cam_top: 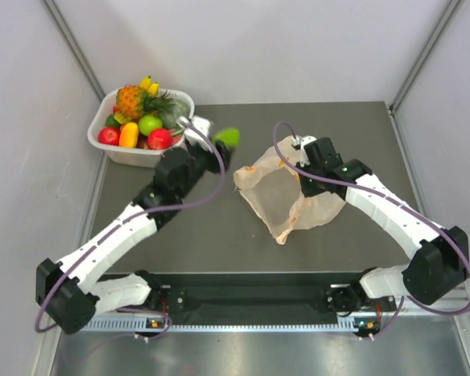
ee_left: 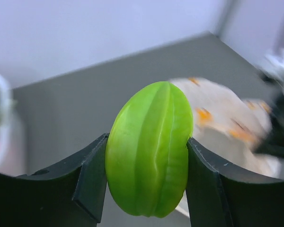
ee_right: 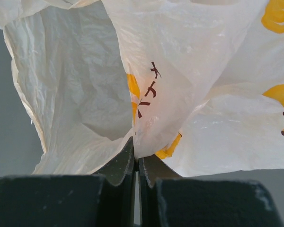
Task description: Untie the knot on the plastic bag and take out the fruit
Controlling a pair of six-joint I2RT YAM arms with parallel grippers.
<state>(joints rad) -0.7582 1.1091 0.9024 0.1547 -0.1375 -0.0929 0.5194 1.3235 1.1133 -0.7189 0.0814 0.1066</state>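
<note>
The peach-orange plastic bag (cam_top: 286, 196) lies open and slack at the table's middle right; no knot shows on it. My right gripper (cam_top: 301, 174) is shut on a fold of the bag's film (ee_right: 189, 56), its jaws (ee_right: 137, 153) pinched together on the film. My left gripper (cam_top: 218, 141) is shut on a ridged green fruit (cam_top: 228, 138) and holds it above the table between the bag and the tub. In the left wrist view the green fruit (ee_left: 149, 146) fills the gap of the left gripper (ee_left: 147, 179). No fruit shows inside the bag.
A white tub (cam_top: 110, 149) stands at the back left, holding a pineapple (cam_top: 131, 100), red, green and yellow-orange fruit. Grey walls close in the table on the left, back and right.
</note>
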